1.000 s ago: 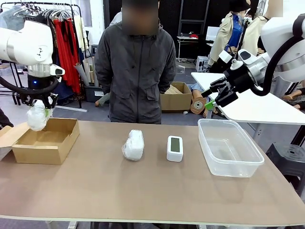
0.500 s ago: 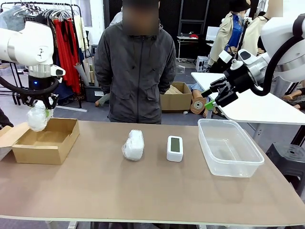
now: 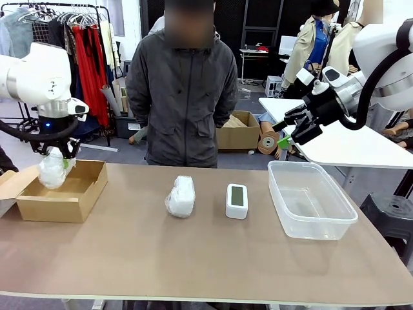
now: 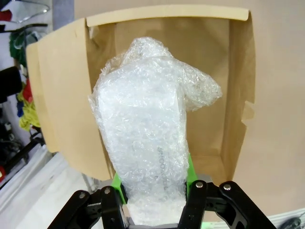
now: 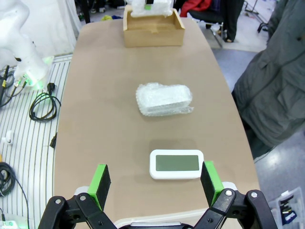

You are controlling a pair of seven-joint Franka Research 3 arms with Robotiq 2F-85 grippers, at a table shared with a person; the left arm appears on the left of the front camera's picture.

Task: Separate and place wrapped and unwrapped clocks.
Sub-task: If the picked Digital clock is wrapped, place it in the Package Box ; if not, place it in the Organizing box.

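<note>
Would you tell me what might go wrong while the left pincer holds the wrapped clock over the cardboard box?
The left pincer clamps only one end of the wrapped clock, so the slick wrap might slip out. The bundle hangs near the cardboard box wall and open flap; it may snag or land outside.

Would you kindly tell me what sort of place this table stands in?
Probably a robot lab in a shared workshop, not a home: a left arm and right arm flank the table, a clothes rack stands behind, and a cardboard box and cables lie on the floor.
</note>
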